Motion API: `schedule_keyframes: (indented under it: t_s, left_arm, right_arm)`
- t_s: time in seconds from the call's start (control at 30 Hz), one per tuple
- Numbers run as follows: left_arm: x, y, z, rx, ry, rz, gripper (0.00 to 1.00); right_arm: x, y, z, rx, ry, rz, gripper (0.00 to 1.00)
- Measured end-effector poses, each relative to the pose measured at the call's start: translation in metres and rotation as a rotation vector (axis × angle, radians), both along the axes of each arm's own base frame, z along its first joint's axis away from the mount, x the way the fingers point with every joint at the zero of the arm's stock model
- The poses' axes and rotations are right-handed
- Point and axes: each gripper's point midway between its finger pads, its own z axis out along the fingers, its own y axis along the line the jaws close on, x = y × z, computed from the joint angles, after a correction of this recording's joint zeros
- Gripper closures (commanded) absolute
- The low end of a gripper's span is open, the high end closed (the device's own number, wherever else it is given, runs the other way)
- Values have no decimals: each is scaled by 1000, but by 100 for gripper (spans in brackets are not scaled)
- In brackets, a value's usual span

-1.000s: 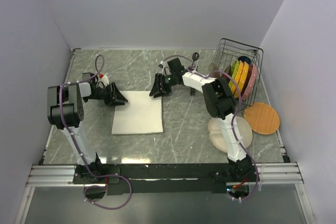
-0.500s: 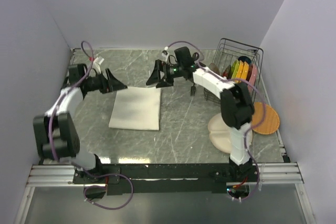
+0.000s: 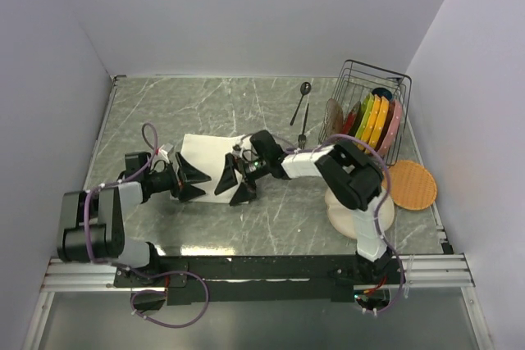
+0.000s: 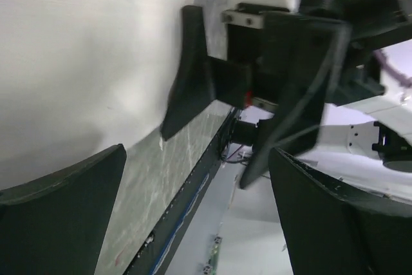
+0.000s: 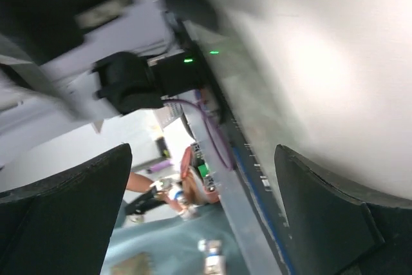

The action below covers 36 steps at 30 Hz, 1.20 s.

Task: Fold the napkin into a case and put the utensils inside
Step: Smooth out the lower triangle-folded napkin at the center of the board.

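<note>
While both arms lie low over the table (image 3: 156,108), the left gripper (image 3: 197,184) and the right gripper (image 3: 230,189) face each other, each with fingers spread wide and nothing between them. The cream napkin (image 3: 212,152) lies at their twelve o'clock, its near edge by them. Farther off, at one o'clock, lie the fork (image 3: 303,130), then the spoon (image 3: 302,97), beside a wire rack (image 3: 373,79).

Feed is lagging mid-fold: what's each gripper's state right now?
Left gripper: open, holding nothing.
Right gripper: open, holding nothing.
</note>
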Motion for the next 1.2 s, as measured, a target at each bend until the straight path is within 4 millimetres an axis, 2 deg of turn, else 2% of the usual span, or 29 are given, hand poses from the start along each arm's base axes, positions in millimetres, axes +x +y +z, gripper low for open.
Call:
schedule_keyframes:
  t_s: [0.1,0.17,0.2,0.3,0.37,0.57,0.7,0.8,0.87,0.93,0.97,1.03,1.07,1.13,1.2]
  left_arm:
    - [6,6,-17,-9,68,26,1]
    - [12,13,-35,-15,142,49,1]
    - [14,16,-38,-46,149,31,1]
    - [35,28,-36,-82,103,11,1]
    - [40,33,-33,-116,92,-2,2]
    - [34,42,-28,-156,81,10,1]
    - [27,46,-27,-114,98,54,2]
    - [32,51,-18,-51,54,75,9]
    - [43,57,-1,9,-27,62,18]
    - [61,65,21,102,-141,36,26]
    - [74,72,32,161,-219,22,37]
    - [98,85,58,283,-372,-11,44]
    - [106,91,66,332,-428,-23,52]
    - [116,100,76,418,-500,-42,58]
    - [120,106,76,483,-527,-59,62]
  right_arm:
    - [0,-3,-35,-25,79,-1,0]
    - [11,-1,-32,-9,66,-18,0]
    - [14,0,-33,-1,59,-15,0]
    - [19,-3,-37,-3,25,-12,0]
    - [19,-6,-40,-9,10,-2,0]
    - [23,-17,-42,-46,-7,28,0]
    - [24,-23,-42,-78,-70,70,0]
    - [26,-28,-42,-114,-140,111,0]
    - [28,-33,-42,-141,-195,138,1]
    - [28,-40,-41,-170,-246,176,1]
    - [29,-42,-40,-181,-264,189,1]
    - [31,-49,-34,-200,-281,215,4]
    - [34,-50,-30,-200,-282,213,7]
    - [53,-51,-11,-190,-302,182,11]
    - [84,-53,10,-171,-359,123,22]
